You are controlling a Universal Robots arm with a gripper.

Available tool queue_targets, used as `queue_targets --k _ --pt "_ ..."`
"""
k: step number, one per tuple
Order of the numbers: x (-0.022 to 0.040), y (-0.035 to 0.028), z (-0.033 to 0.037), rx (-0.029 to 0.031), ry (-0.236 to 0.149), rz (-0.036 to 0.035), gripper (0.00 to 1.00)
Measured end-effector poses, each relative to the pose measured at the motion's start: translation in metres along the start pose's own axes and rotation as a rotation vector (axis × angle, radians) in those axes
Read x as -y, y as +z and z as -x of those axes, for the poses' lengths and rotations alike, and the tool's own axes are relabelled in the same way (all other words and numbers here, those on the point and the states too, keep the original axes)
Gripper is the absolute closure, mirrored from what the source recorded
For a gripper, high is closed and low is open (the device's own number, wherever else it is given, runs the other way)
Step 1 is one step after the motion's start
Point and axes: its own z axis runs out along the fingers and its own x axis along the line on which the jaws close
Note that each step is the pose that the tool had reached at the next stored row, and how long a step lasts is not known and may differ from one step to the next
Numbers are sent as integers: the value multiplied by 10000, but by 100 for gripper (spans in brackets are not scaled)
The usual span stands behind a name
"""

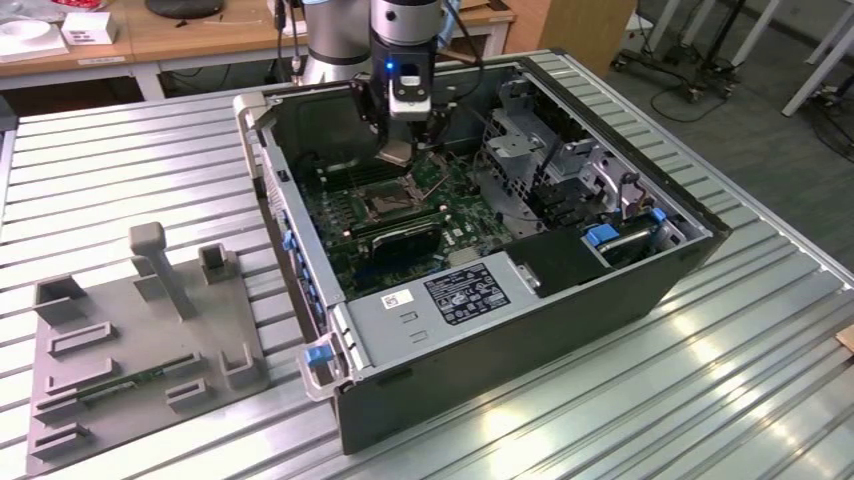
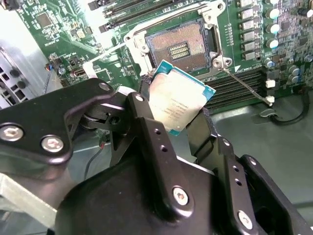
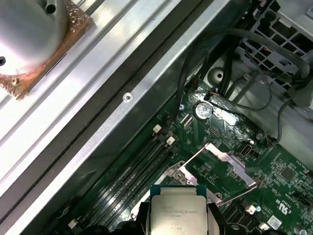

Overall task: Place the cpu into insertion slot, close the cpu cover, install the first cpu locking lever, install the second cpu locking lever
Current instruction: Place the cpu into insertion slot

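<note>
Holding the cpu (image 2: pixel 183 90) pinched in the gripper (image 2: pixel 173 117), almost level near the insertion slot (image 2: pixel 178 46) — if lowered askew, might bend pins.

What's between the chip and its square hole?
In the second wrist view, only the slot's metal rim lies between the cpu, held in the gripper, and the open insertion slot.

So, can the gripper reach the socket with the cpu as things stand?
Probably yes. The gripper holds the cpu close to the socket, which lies bare, its cover seemingly swung back. Nothing stands between them.
</note>
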Motion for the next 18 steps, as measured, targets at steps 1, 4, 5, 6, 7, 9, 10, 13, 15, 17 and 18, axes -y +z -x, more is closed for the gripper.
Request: queue_targets --k 1,4,5,6,7,9,10,13,15,17,18 --pt "0 1 0 13 146 -1 46" --pt "1 5 0 58 686 -4 46" --pt "1 6 0 73 863 -6 46" --pt "1 8 0 89 1044 -6 46" --pt "1 9 0 104 1222 -7 46" --pt "1 12 0 135 1597 -9 46" --pt "1 14 0 150 1776 -9 46" --pt "2 18 0 196 2315 -12 46" --pt "2 21 0 226 2672 -14 46" --pt "2 24 0 258 3047 -17 46" --pt "2 26 0 273 3226 -17 46"
